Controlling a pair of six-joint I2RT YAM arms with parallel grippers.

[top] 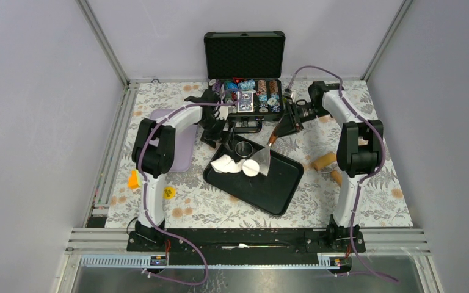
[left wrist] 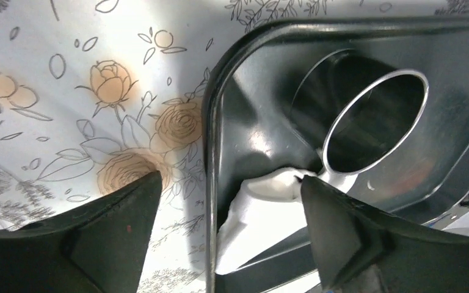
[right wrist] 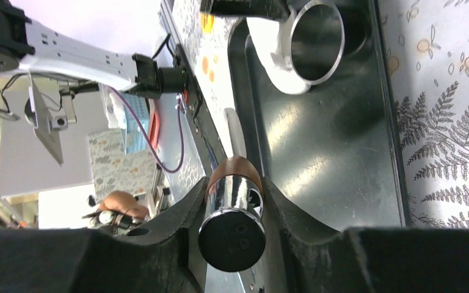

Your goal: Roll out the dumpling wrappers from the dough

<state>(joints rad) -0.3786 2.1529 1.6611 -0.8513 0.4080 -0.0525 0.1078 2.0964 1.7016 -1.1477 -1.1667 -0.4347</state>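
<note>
Gripping steel scraper (right wrist: 231,238), right hand (right wrist: 233,186)

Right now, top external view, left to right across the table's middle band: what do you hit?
orange block → yellow disc → dough → dumpling wrapper → wooden roller

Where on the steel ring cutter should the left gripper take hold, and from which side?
Likely the ring cutter by its thin wall, one finger inside and one outside, coming from above: it stands mouth-up on the tray, with dough close at its near-left side, so the far rim looks freer.
</note>
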